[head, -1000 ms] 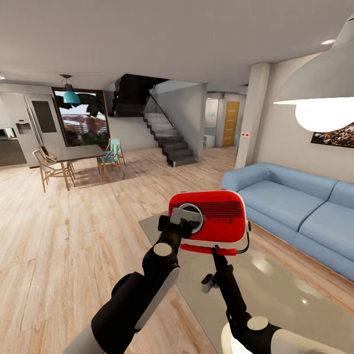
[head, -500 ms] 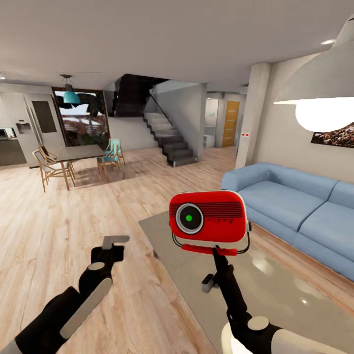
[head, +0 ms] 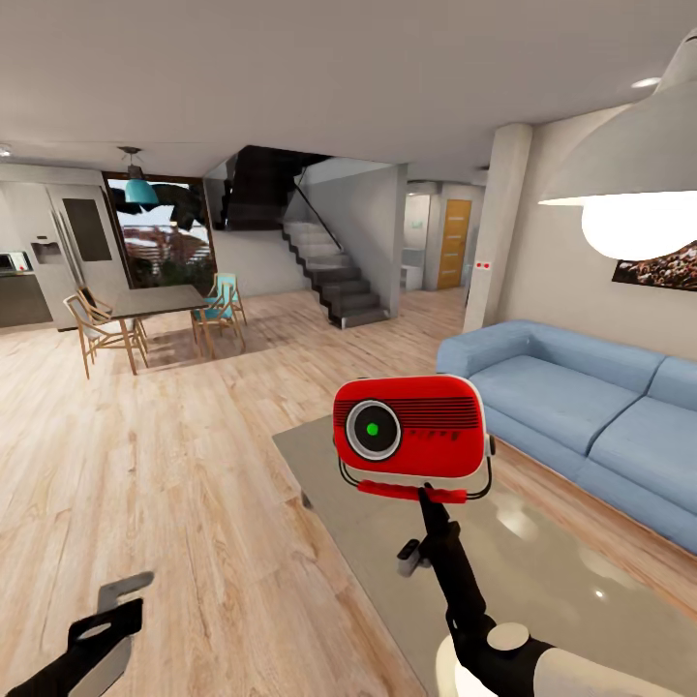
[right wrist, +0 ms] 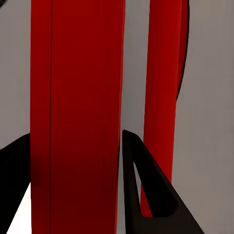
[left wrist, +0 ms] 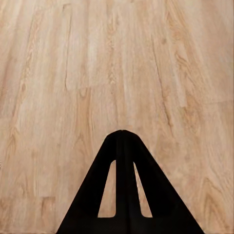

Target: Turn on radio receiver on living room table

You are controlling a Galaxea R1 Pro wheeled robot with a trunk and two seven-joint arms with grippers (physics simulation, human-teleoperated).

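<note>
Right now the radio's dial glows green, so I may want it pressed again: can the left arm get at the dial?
Probably yes. The left gripper hangs low over the wooden floor, shut, well away from the radio. Nothing stands between it and the dial, which faces outward while the right gripper holds the radio from below.

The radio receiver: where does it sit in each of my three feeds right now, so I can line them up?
Head view: the radio receiver is at centre, held up above the grey table by the right claw at its red underside.
Left wrist view: not in it; the left claw points at the wood floor.
Right wrist view: its red bars run top to bottom.
Shared landmark: the right claw.
</note>
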